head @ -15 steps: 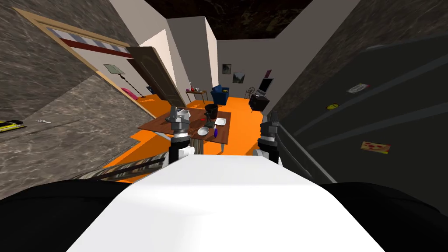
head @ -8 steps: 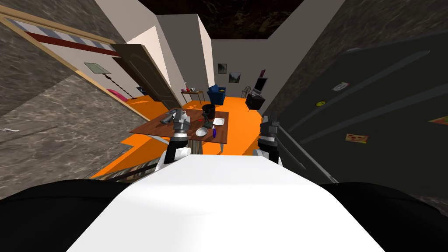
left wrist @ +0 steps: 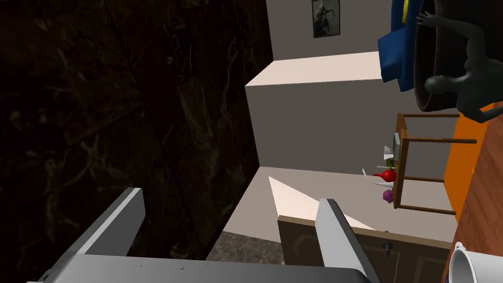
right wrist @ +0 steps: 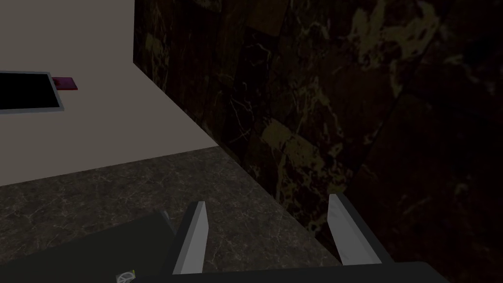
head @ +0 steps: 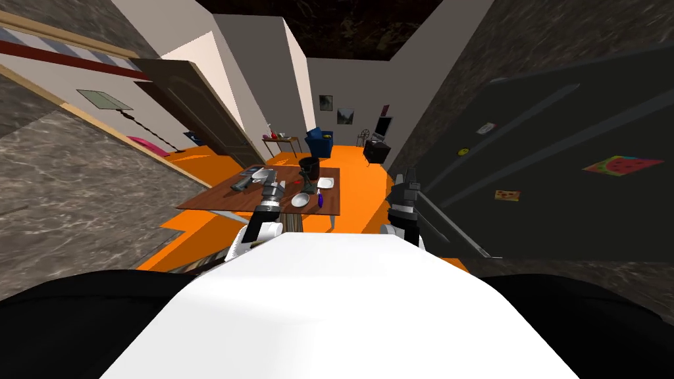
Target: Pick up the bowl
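Note:
A small white bowl [head: 301, 200] sits on the near part of a brown table [head: 217, 195] ahead of me, beside a blue-purple bottle [head: 319, 197]. My left gripper [head: 271, 184] is raised just left of the bowl in the head view. In the left wrist view the left gripper [left wrist: 236, 221] is open and holds nothing, and it points past the table's far end. My right gripper [head: 408, 181] is held up at the right, near a dark fridge. In the right wrist view the right gripper [right wrist: 267, 231] is open with nothing between its fingers.
The table also carries a black pot [head: 309, 164], a dark figurine [head: 305, 178], a white plate [head: 325, 182] and a white cup [head: 260, 175]. A dark fridge [head: 559, 164] with magnets stands close on the right. An open brown door [head: 191, 112] is to the left, and the floor [head: 355, 191] is orange.
The whole head view has shifted: I have moved, and the table now sits lower and further left. The fridge magnets now appear further left. My left forearm leans more to the right.

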`<state>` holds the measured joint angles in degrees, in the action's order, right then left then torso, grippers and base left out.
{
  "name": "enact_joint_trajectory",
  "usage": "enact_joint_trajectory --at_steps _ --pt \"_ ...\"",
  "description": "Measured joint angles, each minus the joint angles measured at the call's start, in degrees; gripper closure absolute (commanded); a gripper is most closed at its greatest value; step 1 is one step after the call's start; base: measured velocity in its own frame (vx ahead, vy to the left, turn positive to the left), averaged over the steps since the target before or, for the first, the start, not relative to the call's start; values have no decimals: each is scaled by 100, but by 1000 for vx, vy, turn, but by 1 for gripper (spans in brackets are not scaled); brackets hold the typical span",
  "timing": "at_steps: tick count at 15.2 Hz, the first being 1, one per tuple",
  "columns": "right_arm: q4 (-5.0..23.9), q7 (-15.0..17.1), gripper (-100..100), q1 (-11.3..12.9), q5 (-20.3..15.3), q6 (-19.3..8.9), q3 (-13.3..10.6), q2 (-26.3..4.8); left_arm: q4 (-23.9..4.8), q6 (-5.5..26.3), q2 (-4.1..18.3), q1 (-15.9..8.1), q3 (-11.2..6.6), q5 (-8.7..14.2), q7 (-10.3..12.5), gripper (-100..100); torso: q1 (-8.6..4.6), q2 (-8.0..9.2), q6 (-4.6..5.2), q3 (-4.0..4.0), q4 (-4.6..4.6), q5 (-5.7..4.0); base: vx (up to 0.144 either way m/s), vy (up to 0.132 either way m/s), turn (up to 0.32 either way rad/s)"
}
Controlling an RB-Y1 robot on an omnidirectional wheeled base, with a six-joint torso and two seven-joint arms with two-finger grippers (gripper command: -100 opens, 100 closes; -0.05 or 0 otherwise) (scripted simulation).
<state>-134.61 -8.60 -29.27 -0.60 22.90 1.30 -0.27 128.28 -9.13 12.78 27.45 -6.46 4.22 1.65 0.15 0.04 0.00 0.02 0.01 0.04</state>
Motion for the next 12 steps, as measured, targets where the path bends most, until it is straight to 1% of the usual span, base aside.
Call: enact_joint_trajectory --at_steps 3,5,6,8,10,11,12 --pt "0 0 0 1 0 0 -1 0 -80 326 104 12 -135 91 37 -100 1 0 4 0 0 0 -14 30 -194" --pt "0 0 0 0 0 0 0 0 -156 539 153 -21 -208 137 66 -100 1 -1 0 0 0 0 -13 26 -102" --pt "0 0 0 1 0 0 0 0 -191 630 193 5 -264 178 88 -100 0 -1 2 -1 0 0 -14 25 -169" --pt "0 0 0 0 0 0 0 0 -279 817 208 -30 -312 206 100 -100 -2 -2 0 -1 0 0 -14 22 -114" --pt "0 0 0 1 0 0 0 0 -392 993 265 -42 -410 273 134 -100 0 -1 2 -1 0 0 -15 27 -124" --pt "0 0 0 0 0 0 0 0 -393 1087 259 -44 -423 279 136 -100 -1 -1 0 -1 0 0 -15 29 -144" --pt "0 0 0 1 0 0 0 0 -429 1179 281 -31 -473 315 150 -100 0 -1 2 -1 0 0 -18 31 -184"
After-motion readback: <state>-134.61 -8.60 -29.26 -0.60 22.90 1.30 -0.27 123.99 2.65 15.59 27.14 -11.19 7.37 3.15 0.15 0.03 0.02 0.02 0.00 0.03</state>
